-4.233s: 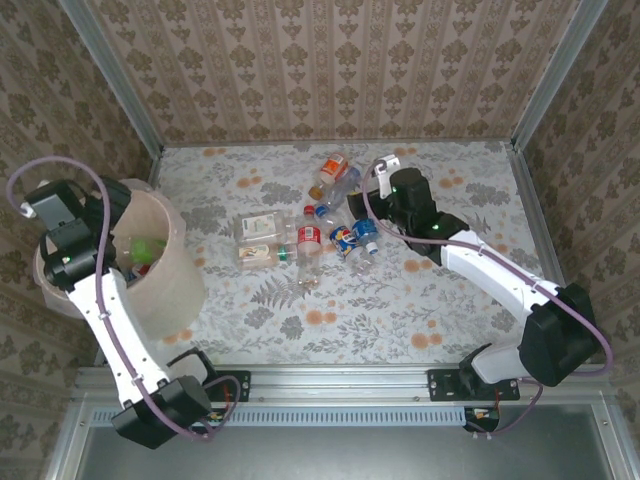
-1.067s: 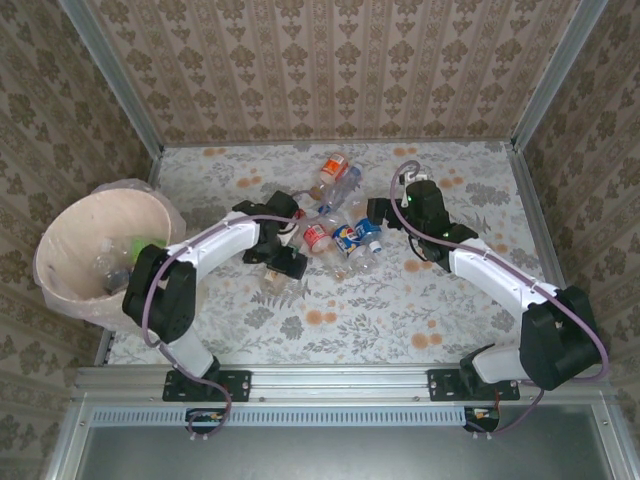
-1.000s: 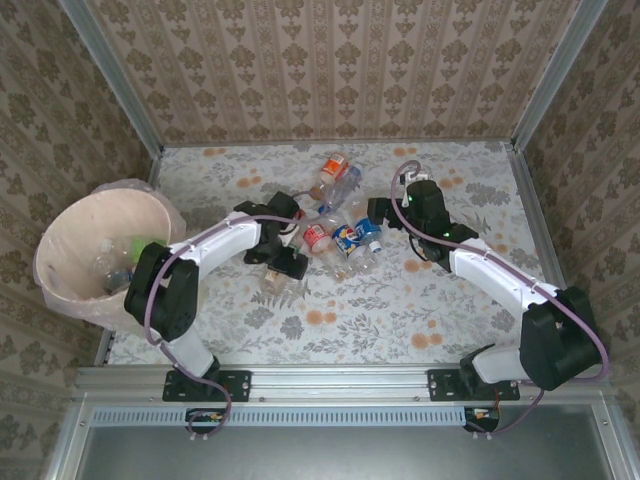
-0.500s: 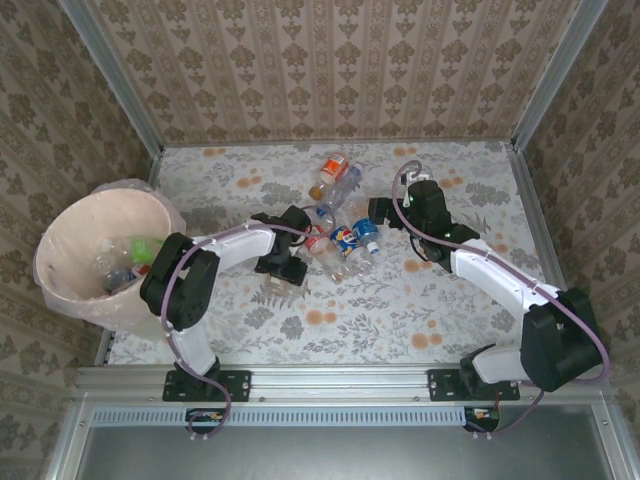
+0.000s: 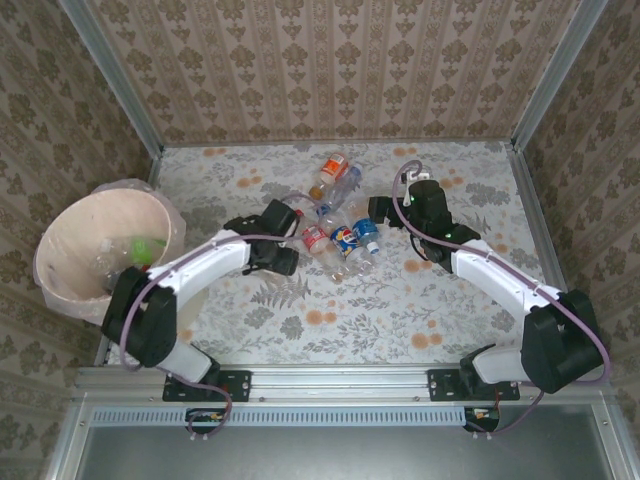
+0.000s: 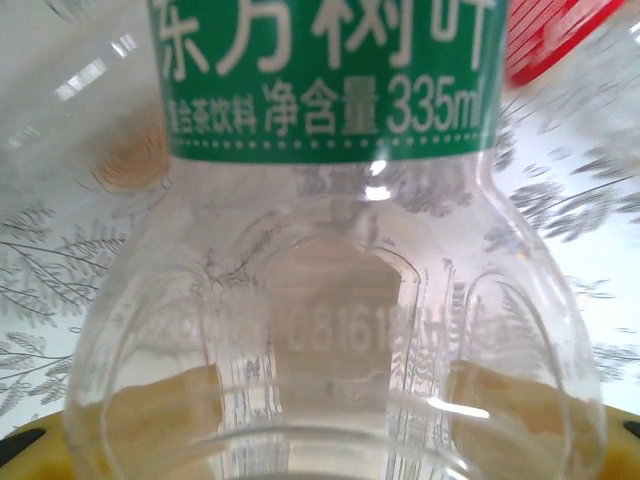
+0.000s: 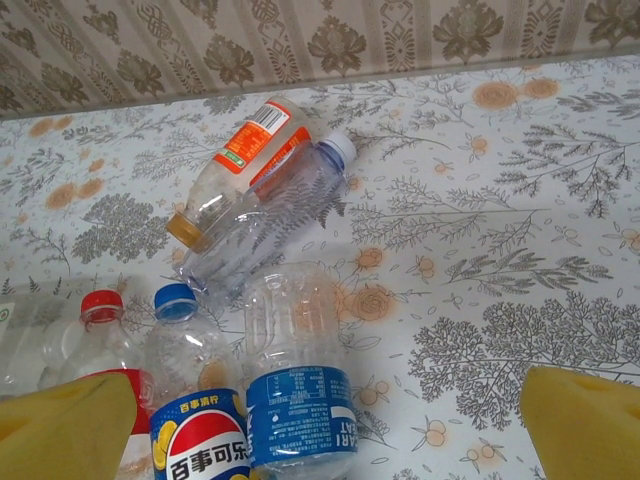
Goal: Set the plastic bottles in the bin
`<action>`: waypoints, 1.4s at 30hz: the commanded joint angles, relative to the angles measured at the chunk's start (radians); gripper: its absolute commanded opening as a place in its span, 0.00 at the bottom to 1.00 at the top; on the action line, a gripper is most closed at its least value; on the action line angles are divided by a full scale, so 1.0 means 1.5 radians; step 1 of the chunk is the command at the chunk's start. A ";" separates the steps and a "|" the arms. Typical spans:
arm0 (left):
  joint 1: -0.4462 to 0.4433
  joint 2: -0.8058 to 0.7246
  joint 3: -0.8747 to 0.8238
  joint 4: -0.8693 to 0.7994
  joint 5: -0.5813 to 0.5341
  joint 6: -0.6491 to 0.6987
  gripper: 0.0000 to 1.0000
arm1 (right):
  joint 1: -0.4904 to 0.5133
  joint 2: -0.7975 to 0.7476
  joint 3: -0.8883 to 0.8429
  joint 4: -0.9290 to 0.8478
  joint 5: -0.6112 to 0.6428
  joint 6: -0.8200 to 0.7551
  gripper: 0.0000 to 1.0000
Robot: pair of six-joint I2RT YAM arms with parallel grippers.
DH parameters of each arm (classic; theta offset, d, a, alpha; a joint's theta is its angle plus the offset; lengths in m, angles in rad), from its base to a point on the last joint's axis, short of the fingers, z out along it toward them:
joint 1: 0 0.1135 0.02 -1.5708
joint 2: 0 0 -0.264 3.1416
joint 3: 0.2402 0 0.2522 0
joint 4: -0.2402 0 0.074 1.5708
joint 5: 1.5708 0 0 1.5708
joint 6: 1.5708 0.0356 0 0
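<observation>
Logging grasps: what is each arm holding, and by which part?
Left gripper: apparently the green-labelled bottle, by its clear lower body below the label. Right gripper: nothing; its jaws stand open.

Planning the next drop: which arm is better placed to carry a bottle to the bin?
Left. The green-labelled bottle sits right at the left gripper, and the bin is on that side. The right gripper hangs open over other bottles, farther away.

The right gripper [image 7: 322, 415] hangs with its yellow fingertips [image 7: 65, 420] wide apart above the floral table [image 7: 480, 250]. Below lie a blue-labelled bottle [image 7: 297, 400], a Pepsi bottle [image 7: 195, 435] and a red-capped bottle [image 7: 100, 330] side by side. Farther off, an orange-labelled bottle [image 7: 245, 155] touches a white-capped bottle [image 7: 275, 210].
</observation>
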 commanded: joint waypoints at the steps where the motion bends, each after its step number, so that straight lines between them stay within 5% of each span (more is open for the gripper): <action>1: 0.006 -0.065 0.005 0.018 0.010 0.011 0.55 | -0.004 -0.018 -0.007 0.020 0.008 -0.011 1.00; 11: 0.052 -0.167 0.141 0.016 -0.052 0.003 0.54 | -0.004 -0.016 -0.014 0.032 0.005 0.003 1.00; 16: 0.078 -0.175 0.204 0.026 -0.239 -0.002 0.53 | -0.004 -0.010 -0.019 0.076 0.000 0.023 1.00; 19: 0.117 -0.170 0.241 0.000 -0.328 -0.023 0.53 | -0.005 -0.002 -0.011 0.087 -0.012 0.028 1.00; 31: 0.284 -0.237 0.280 -0.121 -0.428 -0.022 0.54 | -0.005 0.023 0.026 0.060 -0.043 0.021 1.00; 35: 0.325 -0.275 0.265 -0.152 -0.416 -0.034 0.55 | -0.005 0.026 0.040 0.050 -0.046 0.015 1.00; 42: 0.452 -0.312 0.207 -0.184 -0.236 -0.116 0.60 | -0.005 0.026 0.042 0.046 -0.049 0.024 1.00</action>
